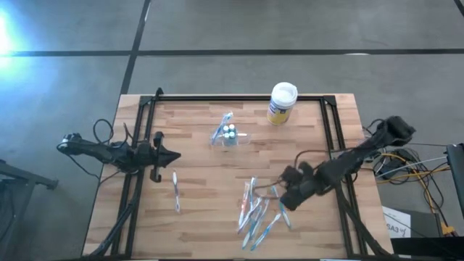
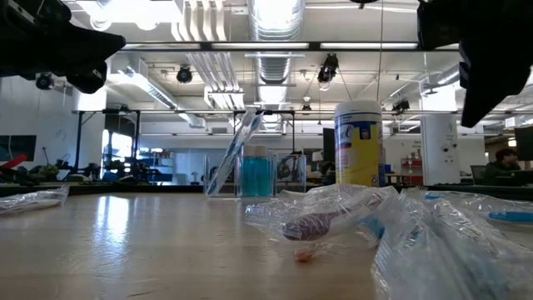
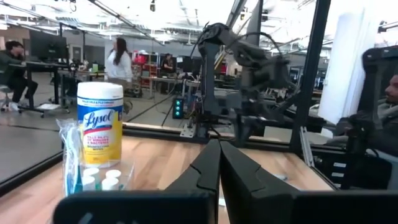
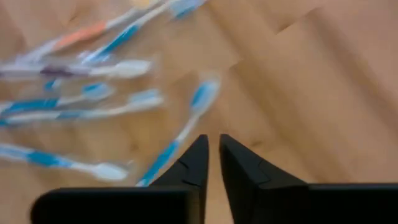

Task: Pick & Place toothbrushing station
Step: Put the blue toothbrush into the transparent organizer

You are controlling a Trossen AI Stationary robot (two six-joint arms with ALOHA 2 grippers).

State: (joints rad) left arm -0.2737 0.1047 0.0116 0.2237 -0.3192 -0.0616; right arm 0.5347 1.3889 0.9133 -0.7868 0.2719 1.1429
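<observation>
The toothbrushing station [image 1: 228,135] is a clear plastic holder standing upright on the table's far middle, with a toothbrush leaning in it and small bottles inside; it also shows in the low view [image 2: 254,171] and the left wrist view [image 3: 93,177]. My left gripper [image 1: 176,156] hovers shut, level, left of the station and pointing toward the table's right edge [image 3: 219,158]. My right gripper [image 1: 280,197] slants down above a pile of wrapped toothbrushes [image 1: 257,212]. Its fingertips [image 4: 212,146] stand a narrow gap apart with nothing between them.
A yellow-and-blue canister with a white lid [image 1: 281,103] stands near the far edge, right of the station. One wrapped toothbrush [image 1: 175,191] lies alone near my left gripper. A black frame [image 1: 239,98] borders the table. Bare wood lies between the station and the pile.
</observation>
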